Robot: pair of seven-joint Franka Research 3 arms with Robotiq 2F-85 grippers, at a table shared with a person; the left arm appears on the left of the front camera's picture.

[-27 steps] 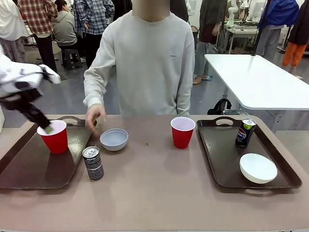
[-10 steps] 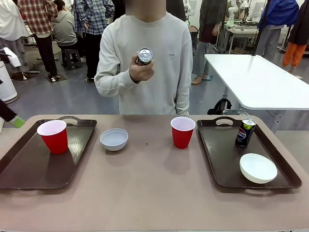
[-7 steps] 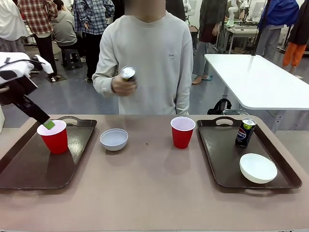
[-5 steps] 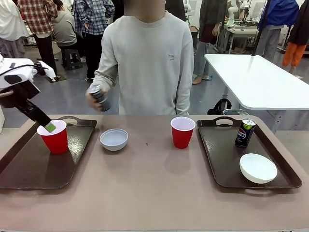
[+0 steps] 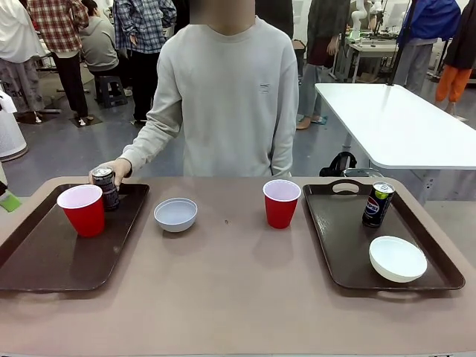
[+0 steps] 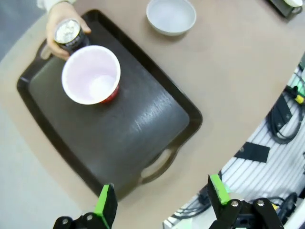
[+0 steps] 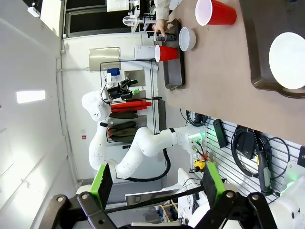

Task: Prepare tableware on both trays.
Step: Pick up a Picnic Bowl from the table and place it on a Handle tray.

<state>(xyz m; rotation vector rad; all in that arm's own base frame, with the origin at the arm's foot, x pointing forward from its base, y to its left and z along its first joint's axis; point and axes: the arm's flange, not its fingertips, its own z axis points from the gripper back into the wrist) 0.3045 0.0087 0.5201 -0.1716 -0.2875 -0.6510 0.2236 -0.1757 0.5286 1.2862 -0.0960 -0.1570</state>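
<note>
Left gripper (image 6: 162,205): jaws spread wide, nothing between them, hanging above the near handle end of the left tray (image 6: 143,129). No tableware touches it. Right gripper (image 7: 156,183): also wide apart and empty, back from the table's near edge, view rolled sideways, well apart from all tableware.

Nearest on the right, the tray bowl (image 5: 397,258) sits upright in the near part of the right tray (image 5: 331,253). Behind it the Pepsi can (image 5: 377,204) stands upright in the same tray's far part, apart from the bowl.

The left red cup (image 5: 83,210) is upright in the left tray's far part, white inside showing, well apart from the left gripper's fingers.

On the bare table (image 5: 238,297) between the trays, the loose white bowl (image 5: 175,214) is just beside the left tray's far right corner, off the tray. The middle red cup (image 5: 281,202) is upright just beside the right tray's far left corner, also off it.

Farthest is the dark can (image 5: 105,186), silver top, upright, at the left tray's far edge right behind the left red cup; close or touching, can't tell. The person's hand (image 5: 113,169) wraps it from behind. Can't tell if the can rests on the tray floor. The person stands at the far side in a pale grey sweatshirt (image 5: 230,97).
</note>
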